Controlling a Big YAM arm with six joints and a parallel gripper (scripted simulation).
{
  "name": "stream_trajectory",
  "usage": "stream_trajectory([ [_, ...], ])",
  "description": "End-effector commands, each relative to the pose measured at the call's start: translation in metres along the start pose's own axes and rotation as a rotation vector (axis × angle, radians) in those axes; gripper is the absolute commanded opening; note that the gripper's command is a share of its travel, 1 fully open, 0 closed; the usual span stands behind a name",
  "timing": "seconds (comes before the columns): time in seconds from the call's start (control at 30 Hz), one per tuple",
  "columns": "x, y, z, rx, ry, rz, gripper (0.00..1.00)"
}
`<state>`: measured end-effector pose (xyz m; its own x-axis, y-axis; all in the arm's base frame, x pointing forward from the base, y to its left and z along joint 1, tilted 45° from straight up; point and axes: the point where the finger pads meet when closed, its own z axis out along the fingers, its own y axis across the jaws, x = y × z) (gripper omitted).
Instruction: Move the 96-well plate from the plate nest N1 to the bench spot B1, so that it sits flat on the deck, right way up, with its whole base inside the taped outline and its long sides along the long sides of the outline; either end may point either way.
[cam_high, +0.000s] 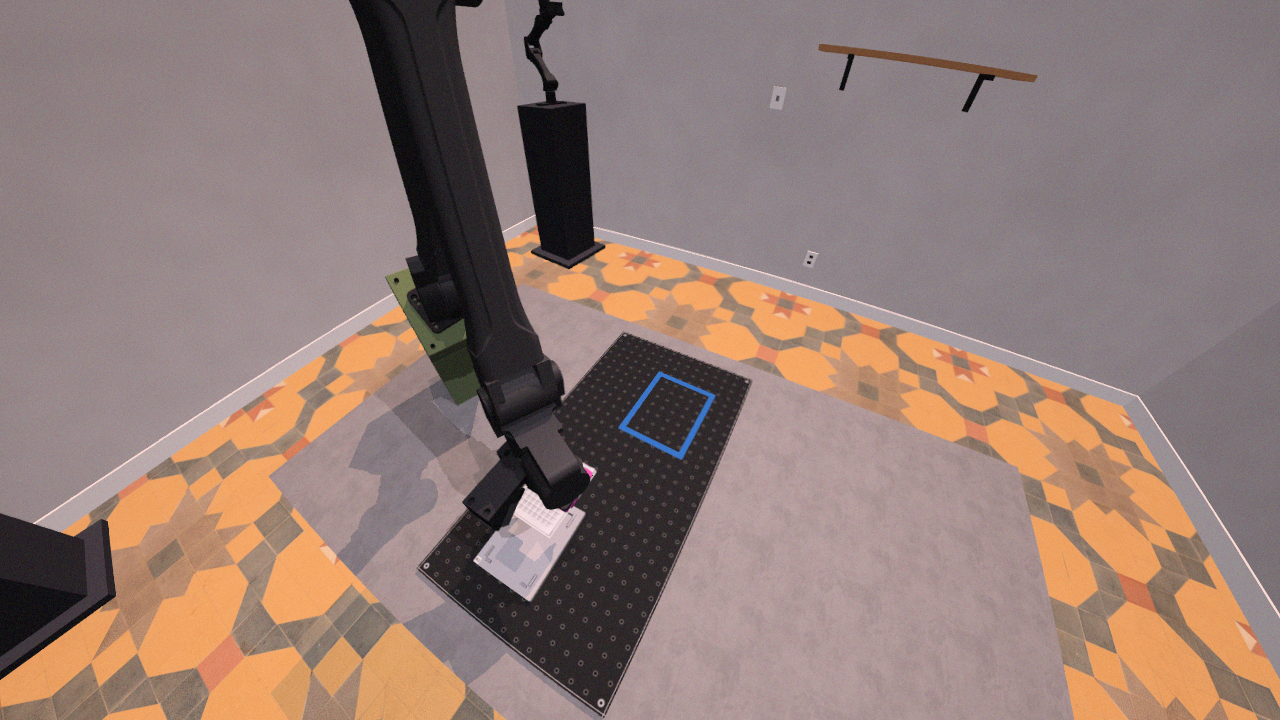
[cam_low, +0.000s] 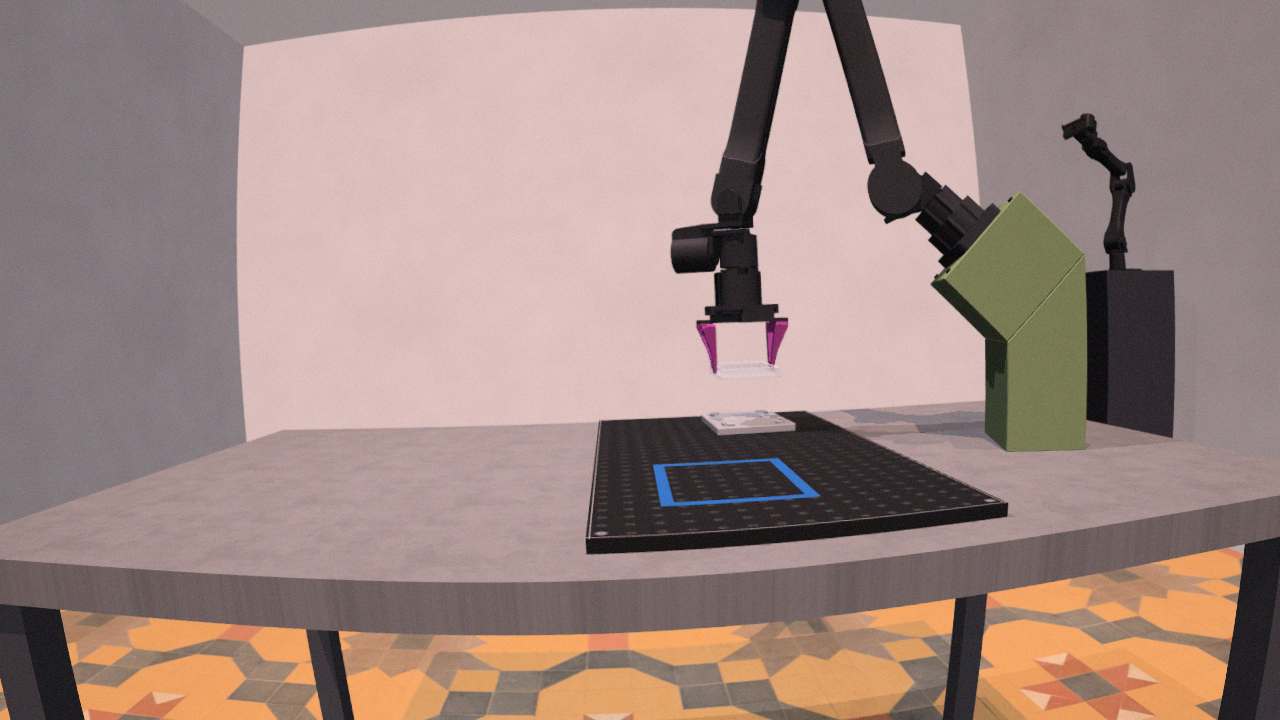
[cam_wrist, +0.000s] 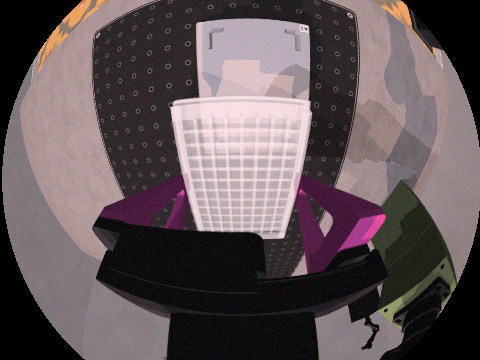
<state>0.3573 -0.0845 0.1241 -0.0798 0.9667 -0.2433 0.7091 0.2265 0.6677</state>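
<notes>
Fig.: single black arm w/ hand (cam_low: 742, 358) pointing straight down over the far end of a black perforated deck (cam_low: 895, 501) that lies on a grey tabletop (cam_low: 358, 483). The hand's magenta fingers (cam_low: 709, 344) stand wide, clamped on the two sides of the 96-well plate (cam_low: 747, 369); the plate spans the gap between them. The plate is clear, level and right way up, and hangs in the air apart from the deck. Wrist view: the well grid faces up, w/ the plate (cam_wrist: 240, 163) running lengthwise away from the hand's black body and a magenta finger (cam_wrist: 314, 227) at each long side.

Plate nest N1 (cam_low: 748, 420), a pale grey flat tray, sits on the deck below the hand and slightly behind it; top view shows the nest (cam_high: 519, 559) uncovered for most of its length, w/ the plate (cam_high: 539, 513) overlapping only its end nearest the blue outline. Corner brackets on the nest (cam_wrist: 254, 56) show in the wrist view beyond the plate.

Bench spot B1 (cam_low: 662, 488), a blue taped rectangle, lies on the near half of the deck as seen from the exterior view, well apart from the nest. Top view: outline (cam_high: 644, 437) toward the deck's opposite end from the nest.

Arm is mounted on an angled green pedestal (cam_low: 1029, 358) at the tabletop's right, exterior view.
</notes>
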Motion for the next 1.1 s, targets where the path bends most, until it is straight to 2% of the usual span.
stream_trajectory([
  [0.0,0.01,0.011,-0.005,-0.033,-0.001,0.022,0.0],
  [0.27,0.03,0.015,-0.004,-0.032,0.002,0.024,0.0],
  [0.53,0.058,0.018,0.002,-0.008,0.01,0.023,0.0],
  [0.7,0.067,0.023,0.002,-0.017,0.009,0.024,0.0],
  [0.73,0.071,0.023,0.002,-0.007,0.011,0.023,0.0],
  [0.9,0.086,0.037,0.001,-0.032,0.007,0.027,0.0],
  [1.07,0.103,0.038,0.002,-0.024,0.01,0.026,0.0],
])
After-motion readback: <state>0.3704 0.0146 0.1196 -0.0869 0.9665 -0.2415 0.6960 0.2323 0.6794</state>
